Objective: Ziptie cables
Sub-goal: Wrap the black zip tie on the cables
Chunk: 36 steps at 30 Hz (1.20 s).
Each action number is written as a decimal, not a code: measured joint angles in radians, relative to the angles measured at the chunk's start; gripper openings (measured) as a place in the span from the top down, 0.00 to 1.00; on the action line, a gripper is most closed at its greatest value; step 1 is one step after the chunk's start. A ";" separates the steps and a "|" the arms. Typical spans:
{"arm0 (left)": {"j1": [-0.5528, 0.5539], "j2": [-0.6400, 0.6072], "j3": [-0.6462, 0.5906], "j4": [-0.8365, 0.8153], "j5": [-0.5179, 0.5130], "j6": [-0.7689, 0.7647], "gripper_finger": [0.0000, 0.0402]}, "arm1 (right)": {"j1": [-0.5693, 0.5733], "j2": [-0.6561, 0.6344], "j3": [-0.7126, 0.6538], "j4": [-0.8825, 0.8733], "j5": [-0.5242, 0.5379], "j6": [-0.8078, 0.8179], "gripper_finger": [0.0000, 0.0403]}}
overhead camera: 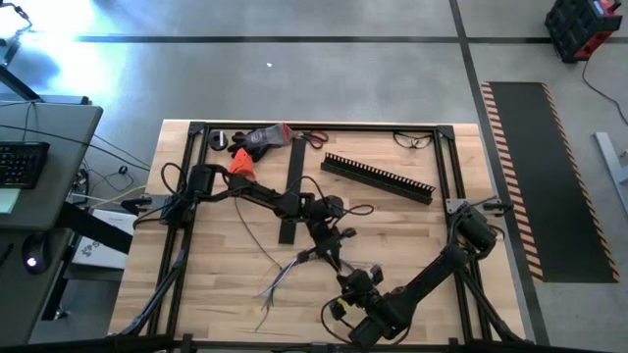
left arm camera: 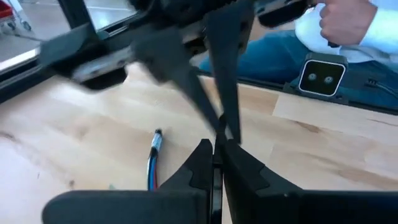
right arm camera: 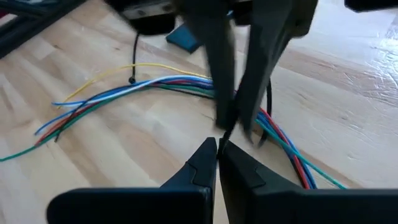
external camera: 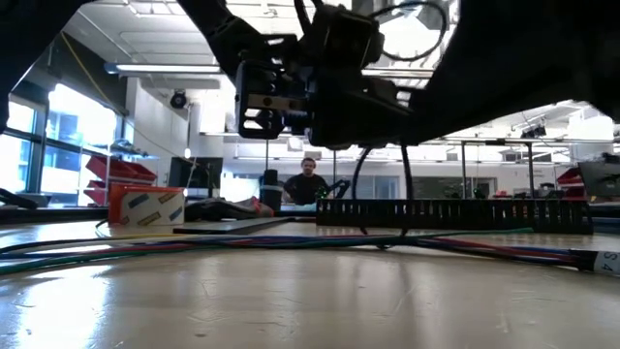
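Observation:
The cables (right arm camera: 155, 84), a loose bunch of coloured wires, lie across the wooden table (overhead camera: 226, 255); their splayed ends (overhead camera: 267, 294) point toward the near edge. My two grippers meet tip to tip just above the bunch. The left gripper (left arm camera: 217, 149) reaches in from the left and the right gripper (right arm camera: 217, 146) from the near right, and both are shut. A thin black zip tie (right arm camera: 225, 132) runs between the two sets of fingertips. In the low view, thin black lines (external camera: 361, 194) hang from the grippers down to the cables (external camera: 194, 242). My left gripper pinches the thin black zip tie (left arm camera: 219, 142) between its fingertips, slanting down from the table's left. The fingers themselves hide which part of the tie it has. My right gripper pinches the zip tie at its fingertips (right arm camera: 222, 138), slanting down from the near right. The tie rises from there toward the left gripper's fingers (right arm camera: 219, 93), above the cables.
A black slotted channel (overhead camera: 378, 176) and a flat black strip (overhead camera: 291, 186) lie farther back. Orange and red tools (overhead camera: 250, 142) and scissors (overhead camera: 314, 137) sit at the far edge. Black frame rails (overhead camera: 191, 196) border the table. A person (left arm camera: 348, 25) sits beyond it.

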 joint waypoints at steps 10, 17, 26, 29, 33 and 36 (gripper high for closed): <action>0.061 0.000 0.000 -0.016 0.016 -0.031 0.99 | 0.074 0.001 0.000 -0.014 0.073 0.077 1.00; 0.045 0.000 0.000 -0.022 0.021 -0.042 1.00 | 0.035 0.002 0.005 -0.003 0.112 -0.104 0.97; 0.045 0.000 0.000 -0.032 0.020 -0.054 0.98 | -0.015 0.003 0.144 -0.327 -0.101 -0.202 0.66; 0.045 0.000 0.000 -0.034 0.020 -0.054 0.98 | -0.024 0.003 0.170 -0.379 -0.153 -0.195 0.58; 0.045 0.000 0.000 -0.034 0.019 -0.054 0.98 | -0.042 0.003 0.155 -0.336 -0.126 -0.205 0.54; 0.043 0.000 0.000 -0.037 0.019 -0.054 0.98 | -0.060 0.003 0.113 -0.291 -0.134 -0.222 0.55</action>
